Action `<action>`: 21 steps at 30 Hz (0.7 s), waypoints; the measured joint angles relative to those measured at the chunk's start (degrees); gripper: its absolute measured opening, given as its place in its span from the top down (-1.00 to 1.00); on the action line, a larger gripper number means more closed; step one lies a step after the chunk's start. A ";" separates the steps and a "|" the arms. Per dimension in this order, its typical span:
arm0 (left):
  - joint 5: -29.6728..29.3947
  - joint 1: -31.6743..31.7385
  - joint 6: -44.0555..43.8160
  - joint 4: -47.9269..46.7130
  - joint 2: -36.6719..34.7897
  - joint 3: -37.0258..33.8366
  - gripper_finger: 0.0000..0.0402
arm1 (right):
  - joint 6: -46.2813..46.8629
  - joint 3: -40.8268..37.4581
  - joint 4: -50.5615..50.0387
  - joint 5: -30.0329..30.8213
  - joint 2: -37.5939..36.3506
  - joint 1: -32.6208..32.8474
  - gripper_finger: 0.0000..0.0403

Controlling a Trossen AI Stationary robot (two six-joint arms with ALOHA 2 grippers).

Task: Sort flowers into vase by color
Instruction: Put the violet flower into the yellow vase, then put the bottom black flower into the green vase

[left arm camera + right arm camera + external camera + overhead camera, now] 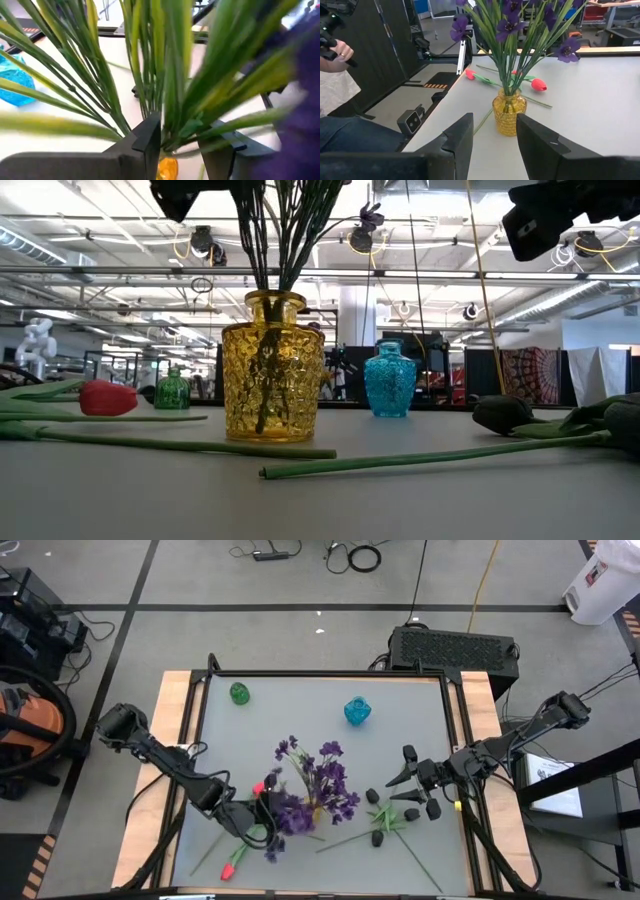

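Purple flowers (320,780) (510,25) stand with their green stems in a yellow glass vase (272,370) (509,112) near the table's middle. My left gripper (262,812) (180,145) is open above the vase's mouth, and the stems pass between its fingers. My right gripper (405,780) (495,135) is open, to the right of the vase, and touches nothing. Two red tulips (232,865) (262,785) and several black-headed blooms (378,837) (505,412) lie flat on the table. My left gripper comes at the purple flowers' stems (172,100) slanting down from the table's left, with its fingers across them just above the yellow vase (167,169). The bunch fills most of the gap. Whether the fingers (150,135) touch it, I cannot tell.
A green vase (239,693) and a blue vase (357,711) (389,380) stand near the far edge. Loose green stems (180,442) lie along the near part of the table. A person's hand (335,50) shows beyond the table's near side.
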 joint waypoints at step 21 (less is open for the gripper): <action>1.63 -5.26 -3.27 -22.78 -12.55 0.00 0.37 | 2.58 0.00 -0.30 -0.22 0.00 -0.02 0.30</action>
